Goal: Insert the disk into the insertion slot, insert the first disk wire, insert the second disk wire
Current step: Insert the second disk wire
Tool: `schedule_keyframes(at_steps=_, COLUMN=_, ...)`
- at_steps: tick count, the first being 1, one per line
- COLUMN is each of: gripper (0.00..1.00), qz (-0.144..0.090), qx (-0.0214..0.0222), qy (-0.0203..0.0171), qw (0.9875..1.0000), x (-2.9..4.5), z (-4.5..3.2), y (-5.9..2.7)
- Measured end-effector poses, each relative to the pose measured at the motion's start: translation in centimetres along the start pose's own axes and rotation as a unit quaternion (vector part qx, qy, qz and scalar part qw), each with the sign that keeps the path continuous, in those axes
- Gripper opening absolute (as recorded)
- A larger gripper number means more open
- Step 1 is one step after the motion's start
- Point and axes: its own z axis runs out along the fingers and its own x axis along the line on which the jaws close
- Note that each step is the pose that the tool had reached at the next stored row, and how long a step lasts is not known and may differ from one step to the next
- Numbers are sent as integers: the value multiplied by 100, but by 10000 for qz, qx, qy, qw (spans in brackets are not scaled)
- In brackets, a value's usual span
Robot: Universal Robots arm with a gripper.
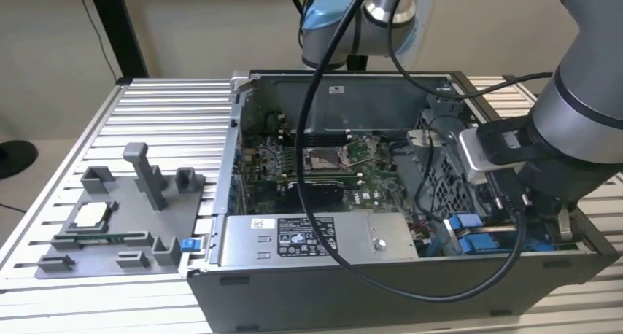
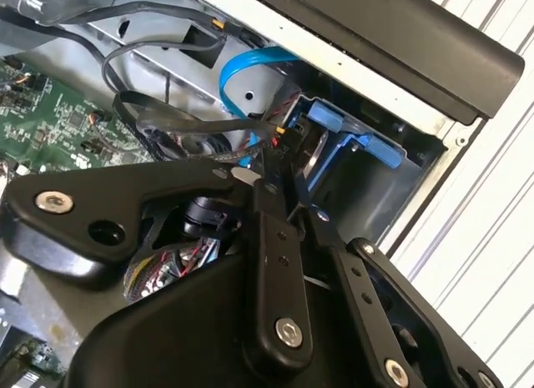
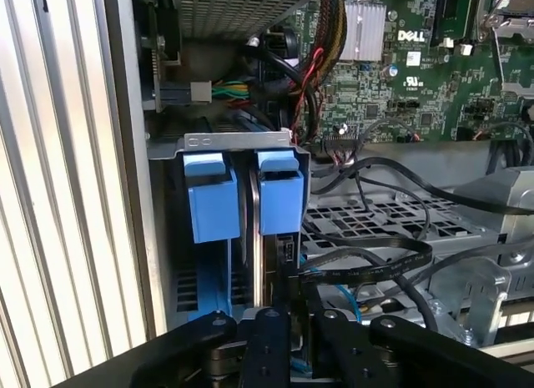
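Gripper (image 3: 288,300) at the drive cage — fingers closed on a black wire plug.

The disk (image 3: 267,263) sits seated in the insertion slot (image 3: 238,146), directly ahead of the fingertips — plug at its rear edge.

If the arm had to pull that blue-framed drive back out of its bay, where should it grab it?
Probably by the blue tab at the disk's exposed end, coming from the open top of the case. In the first wrist view the drive sits edge-on in the insertion slot, beside a second blue tab, so its flat faces look walled in. The gripper is at the other end, among black cables.
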Motion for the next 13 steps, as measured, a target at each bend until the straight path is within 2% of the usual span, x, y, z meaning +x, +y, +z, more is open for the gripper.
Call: schedule_keyframes(at_steps=13, gripper=100, qz=6, qx=0, qy=0, qw=10000, x=-139, z=-538, y=-127)
